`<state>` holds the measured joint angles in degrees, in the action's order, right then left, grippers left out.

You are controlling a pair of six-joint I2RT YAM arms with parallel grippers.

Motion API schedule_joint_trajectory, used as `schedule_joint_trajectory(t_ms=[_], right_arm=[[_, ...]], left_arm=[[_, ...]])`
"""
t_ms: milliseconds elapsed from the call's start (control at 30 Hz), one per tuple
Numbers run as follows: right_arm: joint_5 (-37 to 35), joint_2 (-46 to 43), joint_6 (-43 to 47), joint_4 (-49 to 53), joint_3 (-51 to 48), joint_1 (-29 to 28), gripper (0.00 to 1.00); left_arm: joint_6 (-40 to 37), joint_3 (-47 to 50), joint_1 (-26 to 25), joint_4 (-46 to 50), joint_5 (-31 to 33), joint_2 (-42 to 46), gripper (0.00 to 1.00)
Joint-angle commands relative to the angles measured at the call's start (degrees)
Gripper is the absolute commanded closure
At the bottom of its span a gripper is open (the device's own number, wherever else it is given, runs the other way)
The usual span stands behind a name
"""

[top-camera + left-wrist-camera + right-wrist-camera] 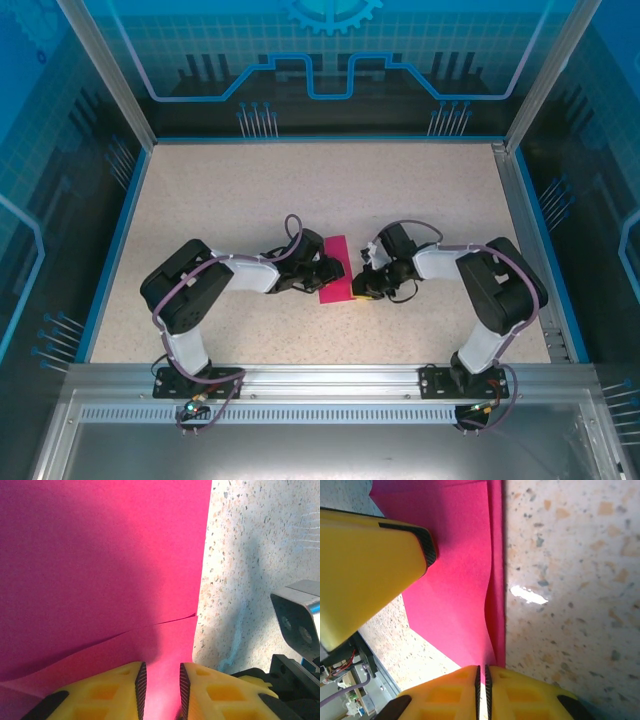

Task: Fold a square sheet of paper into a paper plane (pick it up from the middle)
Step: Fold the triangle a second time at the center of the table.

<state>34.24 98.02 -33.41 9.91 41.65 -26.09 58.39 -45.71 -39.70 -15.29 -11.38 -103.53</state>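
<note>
– Magenta-pink folded sheet of paper (334,268): where does it lie?

– In the top view it lies on the beige speckled table (220,190), a little below the centre of the frame. It is a narrow strip, slightly tilted, between the two arms.

– And the left gripper (316,278)?

– It is over the middle of the paper. In the left wrist view its yellow fingers (120,690) are at the bottom edge. The jaws stand a narrow gap apart, and the pink surface shows through this gap. A folded layer makes a slanted edge across the lower half of that frame. The table is on the right.

– The right gripper (358,288)?

– It is at the lower right side of the paper. In the right wrist view its jaws are almost together at the bottom centre. The folded edge of the paper runs down into them, but the gripper does not pinch this edge yet. One yellow finger of the left gripper is in the upper left of that frame, over the paper.
</note>
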Motion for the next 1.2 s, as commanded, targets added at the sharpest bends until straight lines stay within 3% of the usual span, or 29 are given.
schedule_joint_trajectory(t_ms=[0,467,667,767,1167], right_arm=[[-0.98,-0.15,1.33,5.67,-2.85,1.24,0.85],[1.41,-6.37,-0.43,3.71,-1.03,1.64,0.83],[3.53,-3.14,-3.39,-0.84,2.91,-0.36,0.83],[1.35,-0.58,-3.68,-0.6,3.59,-0.56,0.84],[-2.24,3.87,-1.71,-0.22,-1.52,0.07,0.84]], left_arm=[[-1.08,0.43,-0.63,6.81,1.29,-3.36,0.71],[-0.97,0.53,-0.6,6.42,1.09,-2.9,0.71],[-1.09,0.23,-0.56,6.41,0.93,-2.65,0.71],[-1.09,0.04,-0.6,6.54,0.95,-2.6,0.71],[-2.8,-2.0,-0.62,8.63,0.7,-1.7,0.7]])
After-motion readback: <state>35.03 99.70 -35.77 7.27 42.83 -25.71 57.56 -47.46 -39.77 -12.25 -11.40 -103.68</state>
